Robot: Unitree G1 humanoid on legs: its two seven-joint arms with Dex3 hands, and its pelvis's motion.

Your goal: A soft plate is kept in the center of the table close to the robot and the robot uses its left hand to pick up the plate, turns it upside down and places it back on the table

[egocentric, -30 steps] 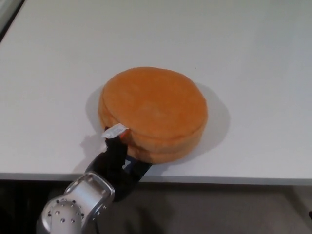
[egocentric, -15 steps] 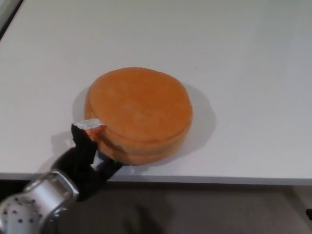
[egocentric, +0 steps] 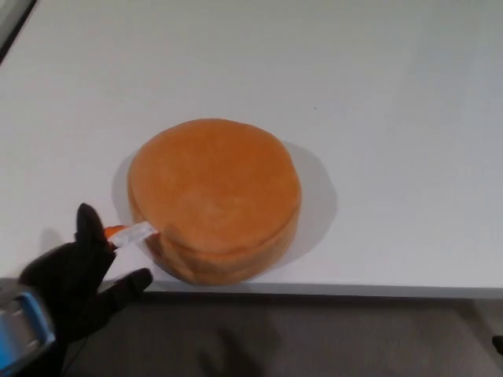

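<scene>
The soft orange plate lies flat on the white counter, close to the counter's near edge. A small white tag sticks out of the plate's left side. The left hand sits just left of the plate at the counter's edge, fingers spread and empty, one fingertip beside the tag.

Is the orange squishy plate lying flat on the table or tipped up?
Flat. The plate rests on the table, smooth side up, the left hand beside it.
</scene>
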